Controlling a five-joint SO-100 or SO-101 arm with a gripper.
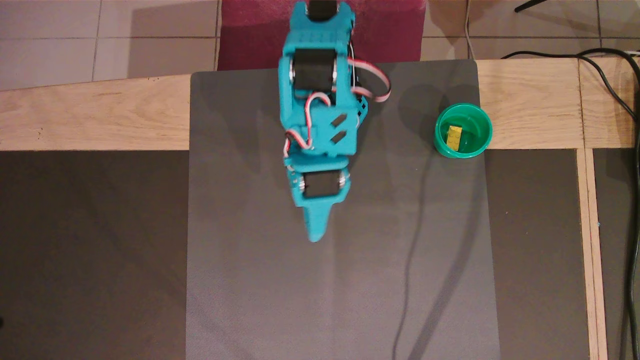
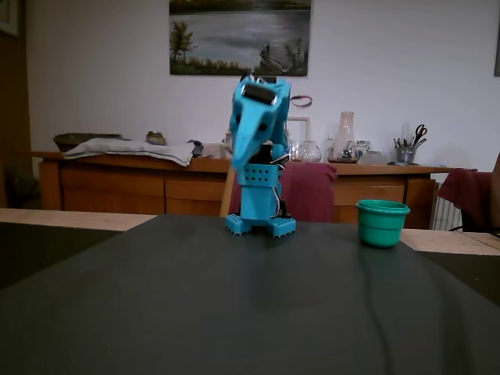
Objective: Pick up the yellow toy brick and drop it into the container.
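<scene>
Lying inside the container (image 1: 463,130), yellow toy brick (image 1: 454,137) seen only overhead; claw (image 1: 315,235) closed, empty, well apart

The arm (image 1: 320,115) is turquoise printed plastic with black servo blocks, looping red-and-white cables, and a tapered gripper (image 1: 316,227).

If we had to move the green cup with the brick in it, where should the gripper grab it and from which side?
Grip the container by its rim wall, one finger inside and one outside, descending from above. It stands upright and open-topped, and looks too wide to span whole. Take the rim's right side in the overhead view, since the yellow toy brick lies inside toward the left. The gripper is off over the mat's middle.
</scene>
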